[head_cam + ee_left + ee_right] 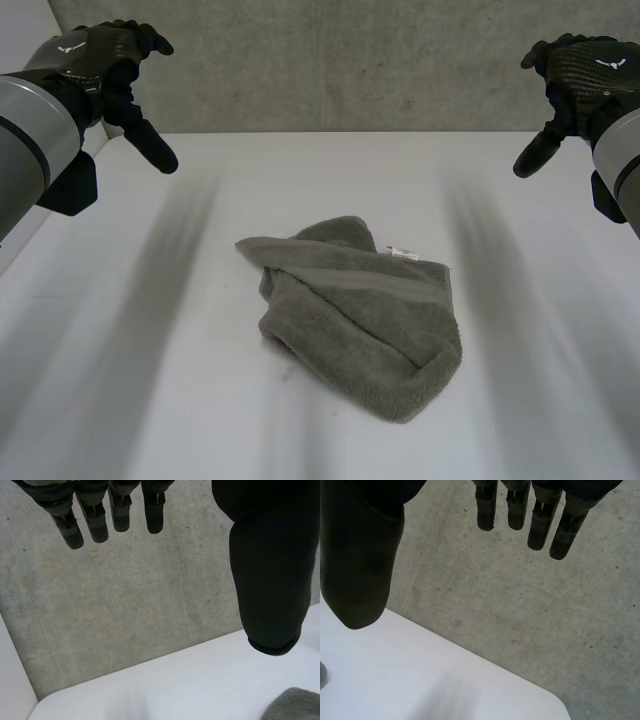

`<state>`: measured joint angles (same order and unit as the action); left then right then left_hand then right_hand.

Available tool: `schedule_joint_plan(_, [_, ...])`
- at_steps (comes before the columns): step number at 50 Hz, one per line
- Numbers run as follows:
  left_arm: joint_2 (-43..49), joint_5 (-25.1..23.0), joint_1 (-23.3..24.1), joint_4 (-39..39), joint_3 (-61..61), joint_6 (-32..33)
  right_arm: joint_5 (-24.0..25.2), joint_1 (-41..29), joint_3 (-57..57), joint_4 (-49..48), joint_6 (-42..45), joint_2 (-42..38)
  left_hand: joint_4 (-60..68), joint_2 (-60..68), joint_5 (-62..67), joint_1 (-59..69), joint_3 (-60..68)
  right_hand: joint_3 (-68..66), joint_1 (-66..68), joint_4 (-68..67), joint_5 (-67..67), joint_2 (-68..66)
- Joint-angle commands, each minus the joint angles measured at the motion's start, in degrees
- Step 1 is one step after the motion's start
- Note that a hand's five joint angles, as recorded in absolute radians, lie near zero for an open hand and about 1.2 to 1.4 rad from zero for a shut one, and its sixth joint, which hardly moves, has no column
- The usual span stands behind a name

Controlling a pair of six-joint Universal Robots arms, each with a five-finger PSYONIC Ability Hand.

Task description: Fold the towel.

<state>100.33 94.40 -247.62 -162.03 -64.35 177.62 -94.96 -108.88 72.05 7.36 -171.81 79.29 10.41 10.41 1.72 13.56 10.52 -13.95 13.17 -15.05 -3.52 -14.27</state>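
Overhead, the grey towel (355,315) lay crumpled mid-table, with bare white table (130,400) on every side. My left hand (105,60) and right hand (580,70) hung well apart from it, near the far edge. My wrist views showed more: the concrete wall (150,605) beyond that edge, and each hand's fingers (95,522) straight, spread from the thumb, holding nothing.

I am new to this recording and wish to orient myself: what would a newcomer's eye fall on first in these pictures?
The eye goes first to the grey towel, which lies crumpled and loosely bunched in the middle of the white table. Next come the two black hands: the left hand and the right hand hang open in the air at either side, well apart from the towel.
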Motion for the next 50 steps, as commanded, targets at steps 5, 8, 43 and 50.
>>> schedule_joint_plan(5, [0.74,-0.36,1.09,-0.57,-4.98,0.01,14.07,-1.51,0.11,2.12,14.79,-5.45,0.65,0.65,-0.67,-2.51,0.53,3.95,-3.17,5.05,3.52,4.27])
schedule_joint_plan(8, [1.36,-0.71,0.91,-2.41,-9.98,-0.08,19.52,-4.74,-0.41,2.74,22.54,-9.05,0.48,0.48,-0.83,-2.67,0.36,3.95,-3.17,5.05,3.52,4.27])
schedule_joint_plan(43, [9.62,-9.59,2.75,-18.06,-34.80,-3.85,11.29,-21.11,-31.00,9.07,38.04,-40.97,2.33,2.33,1.02,-0.83,2.21,-66.05,66.83,-64.95,-66.48,-65.73])
schedule_joint_plan(50, [12.96,-9.50,5.04,-19.20,-29.01,-6.67,11.46,-16.02,-17.94,8.46,29.00,-29.75,2.33,2.33,1.02,-0.83,2.21,-66.05,66.83,-64.95,-66.48,-65.73])
